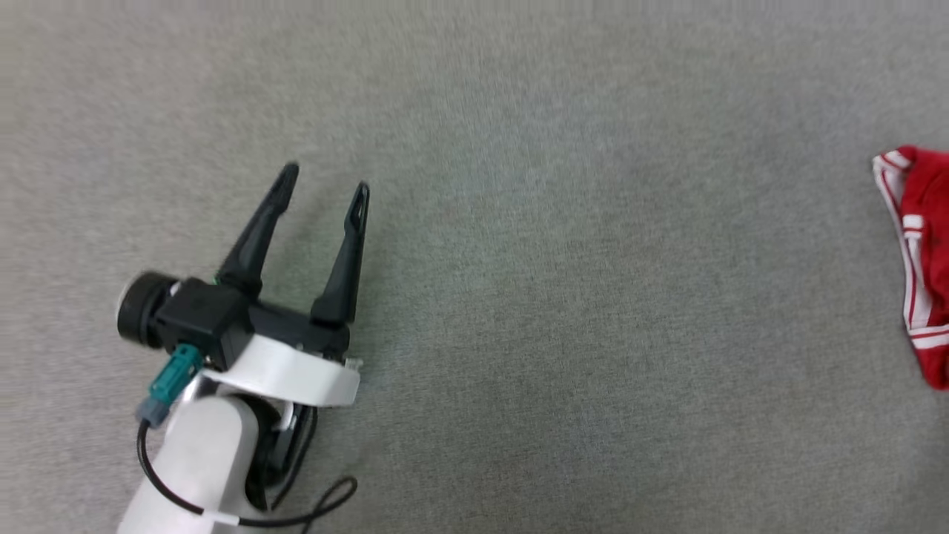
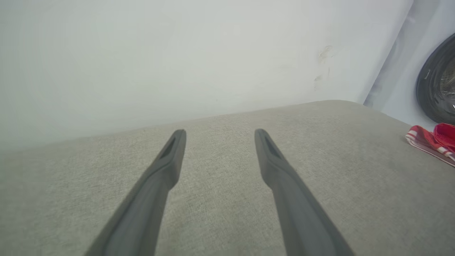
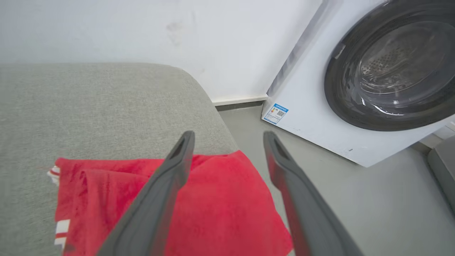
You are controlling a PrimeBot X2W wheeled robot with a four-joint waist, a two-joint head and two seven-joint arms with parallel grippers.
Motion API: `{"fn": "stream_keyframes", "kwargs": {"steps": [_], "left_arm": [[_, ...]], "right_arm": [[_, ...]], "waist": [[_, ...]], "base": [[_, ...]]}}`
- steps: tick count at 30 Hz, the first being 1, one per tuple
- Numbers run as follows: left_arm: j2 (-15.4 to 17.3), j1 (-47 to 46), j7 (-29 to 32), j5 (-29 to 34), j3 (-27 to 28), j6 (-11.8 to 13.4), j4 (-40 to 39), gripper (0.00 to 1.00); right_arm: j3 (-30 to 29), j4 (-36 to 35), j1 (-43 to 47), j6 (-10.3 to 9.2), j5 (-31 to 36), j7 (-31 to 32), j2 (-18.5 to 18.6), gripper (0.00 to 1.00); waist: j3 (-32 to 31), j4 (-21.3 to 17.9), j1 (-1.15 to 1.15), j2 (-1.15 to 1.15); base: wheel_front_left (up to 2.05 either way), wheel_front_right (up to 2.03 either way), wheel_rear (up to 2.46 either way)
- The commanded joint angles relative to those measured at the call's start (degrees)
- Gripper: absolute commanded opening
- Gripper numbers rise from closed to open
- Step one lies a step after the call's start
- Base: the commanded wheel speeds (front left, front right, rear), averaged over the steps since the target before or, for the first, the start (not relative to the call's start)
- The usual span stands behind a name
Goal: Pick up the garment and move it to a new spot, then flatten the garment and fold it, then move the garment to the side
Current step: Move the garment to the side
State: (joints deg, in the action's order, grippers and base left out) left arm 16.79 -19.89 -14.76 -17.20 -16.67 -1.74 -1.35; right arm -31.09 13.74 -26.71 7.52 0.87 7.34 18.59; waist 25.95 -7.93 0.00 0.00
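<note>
The garment (image 3: 220,206) is lying at the cushion's (image 1: 556,297) edge, seemingly set aside; right gripper (image 3: 228,135) is hovering above it, left gripper (image 1: 325,180) well apart, both gaping wide, empty.

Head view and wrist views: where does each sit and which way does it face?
Head view: on the head, looking down at the grey cushion; left claw, open, and pale forearm show; garment at right edge.
Left wrist view: on the left wrist, looking along its open claw across the cushion toward a white wall.
Right wrist view: on the right wrist, looking along the open right claw over the garment toward the washing machine.
Shared: all three show the garment and cushion.
</note>
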Motion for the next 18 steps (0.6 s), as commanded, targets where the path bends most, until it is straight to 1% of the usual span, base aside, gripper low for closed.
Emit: {"fn": "stream_keyframes", "kwargs": {"steps": [1,8,12,18], "left_arm": [[-0.4,1.2,-0.2,-0.3,0.0,0.3,0.3,1.0],[-2.1,6.9,-0.5,-1.4,1.6,2.1,2.3,1.0],[-2.7,10.2,-0.5,-1.5,2.6,3.0,3.0,1.0],[-3.8,13.6,-0.5,-1.0,3.9,2.8,3.4,1.0]], "right_arm": [[0.5,-0.5,1.3,-0.07,-0.3,-0.9,-0.3,1.0],[6.0,-4.0,9.6,-0.07,-3.2,-7.4,-3.8,1.0],[9.1,-5.5,14.5,-0.07,-4.2,-9.1,-6.2,1.0],[13.9,-8.6,21.5,-0.06,-6.0,-9.3,-9.8,1.0]], "waist": [[-3.1,1.0,0.0,0.0],[-10.4,3.1,0.0,0.0],[-14.0,4.4,0.0,0.0],[-18.0,7.0,0.0,0.0]], "base": [[0.0,0.0,0.0],[0.0,0.0,0.0],[0.0,0.0,0.0],[0.0,0.0,0.0]]}}
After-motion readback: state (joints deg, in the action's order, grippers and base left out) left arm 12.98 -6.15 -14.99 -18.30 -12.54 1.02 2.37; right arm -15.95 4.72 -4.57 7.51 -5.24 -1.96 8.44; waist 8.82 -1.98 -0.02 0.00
